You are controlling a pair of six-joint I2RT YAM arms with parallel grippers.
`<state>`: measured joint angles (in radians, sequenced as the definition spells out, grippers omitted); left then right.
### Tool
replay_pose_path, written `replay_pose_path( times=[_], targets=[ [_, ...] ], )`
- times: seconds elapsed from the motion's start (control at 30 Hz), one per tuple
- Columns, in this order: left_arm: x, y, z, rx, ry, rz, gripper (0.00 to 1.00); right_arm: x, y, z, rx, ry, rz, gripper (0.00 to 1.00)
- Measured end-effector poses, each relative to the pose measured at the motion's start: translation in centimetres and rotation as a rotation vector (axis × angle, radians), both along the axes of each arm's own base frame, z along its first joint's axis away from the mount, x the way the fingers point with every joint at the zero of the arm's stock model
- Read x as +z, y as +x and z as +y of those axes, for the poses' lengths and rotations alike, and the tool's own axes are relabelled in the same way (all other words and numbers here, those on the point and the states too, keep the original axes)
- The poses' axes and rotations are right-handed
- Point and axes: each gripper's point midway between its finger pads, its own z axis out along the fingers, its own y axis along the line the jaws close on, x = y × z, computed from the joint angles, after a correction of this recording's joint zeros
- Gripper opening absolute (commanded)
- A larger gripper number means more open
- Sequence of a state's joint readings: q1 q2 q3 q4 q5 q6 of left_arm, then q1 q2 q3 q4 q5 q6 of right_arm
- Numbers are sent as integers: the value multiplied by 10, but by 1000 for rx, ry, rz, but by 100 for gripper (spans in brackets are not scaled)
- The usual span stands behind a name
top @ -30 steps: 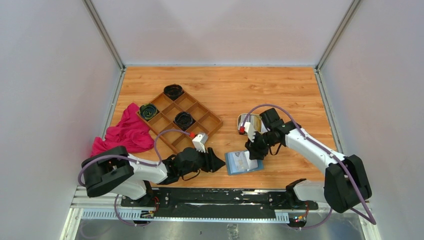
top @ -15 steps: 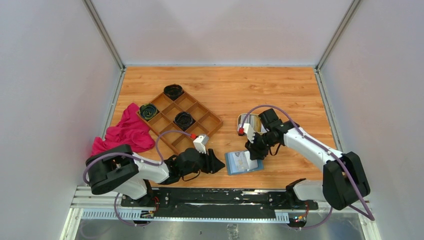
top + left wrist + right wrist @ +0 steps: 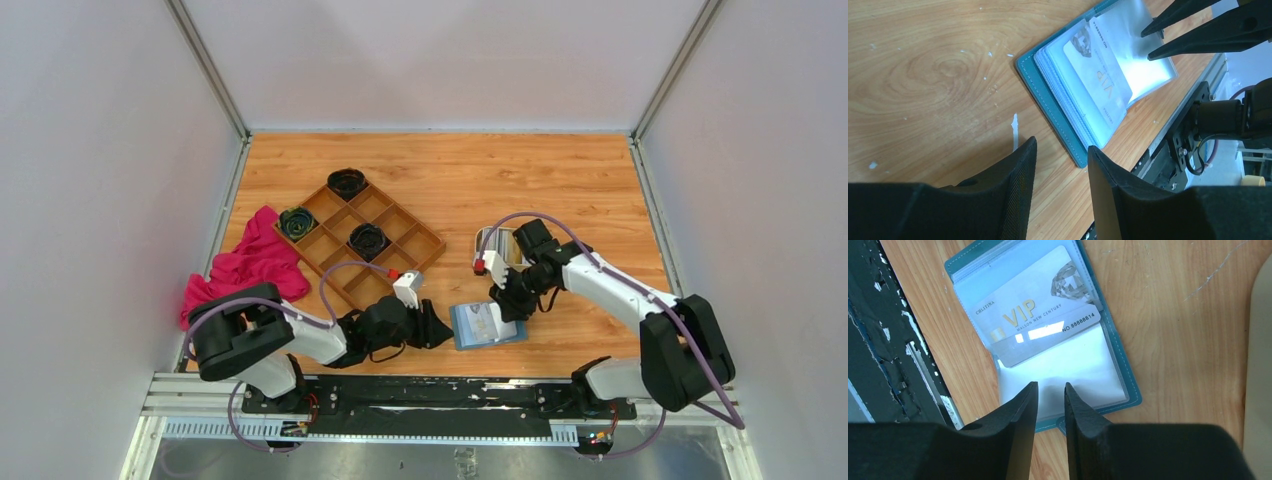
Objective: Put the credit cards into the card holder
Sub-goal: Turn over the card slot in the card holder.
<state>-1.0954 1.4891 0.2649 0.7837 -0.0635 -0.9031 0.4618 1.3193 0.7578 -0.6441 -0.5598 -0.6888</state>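
Note:
The teal card holder (image 3: pixel 487 324) lies open on the table near the front edge, its clear sleeves up. A whitish VIP credit card (image 3: pixel 1033 315) sits part-way in a sleeve; it also shows in the left wrist view (image 3: pixel 1098 75). More cards (image 3: pixel 497 240) lie in the cream oval tray (image 3: pixel 484 240) behind. My right gripper (image 3: pixel 505 308) hovers over the holder's right page (image 3: pixel 1073 365), jaws a narrow gap apart and empty (image 3: pixel 1050 385). My left gripper (image 3: pixel 440 328) is open and empty, low on the table just left of the holder's teal edge (image 3: pixel 1058 125).
A brown wooden compartment tray (image 3: pixel 395 215) with three dark round items stands at the left back. A red cloth (image 3: pixel 255 265) lies left of it. The black metal rail (image 3: pixel 430 395) runs along the front edge just below the holder.
My left gripper has come down a little. My right gripper has narrowed its jaws over the holder. The holder has not moved.

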Motion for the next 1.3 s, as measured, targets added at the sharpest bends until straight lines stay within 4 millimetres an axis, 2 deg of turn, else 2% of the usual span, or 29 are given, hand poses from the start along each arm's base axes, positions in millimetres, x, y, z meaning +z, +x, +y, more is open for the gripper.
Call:
replay_pose_path(
  times=[0.53,1.0,1.3],
  targets=[
    [-8,-1,-18,-30,-11,31,42,-28,-7,6,52,-114,63,18],
    [-9,-3,-33,-60,-73,53,39,-23,-8,26,87,-78,86,17],
    [-8,-3,-34,-63,-77,53,41,-17,-10,35,99,-36,105,18]
  ],
)
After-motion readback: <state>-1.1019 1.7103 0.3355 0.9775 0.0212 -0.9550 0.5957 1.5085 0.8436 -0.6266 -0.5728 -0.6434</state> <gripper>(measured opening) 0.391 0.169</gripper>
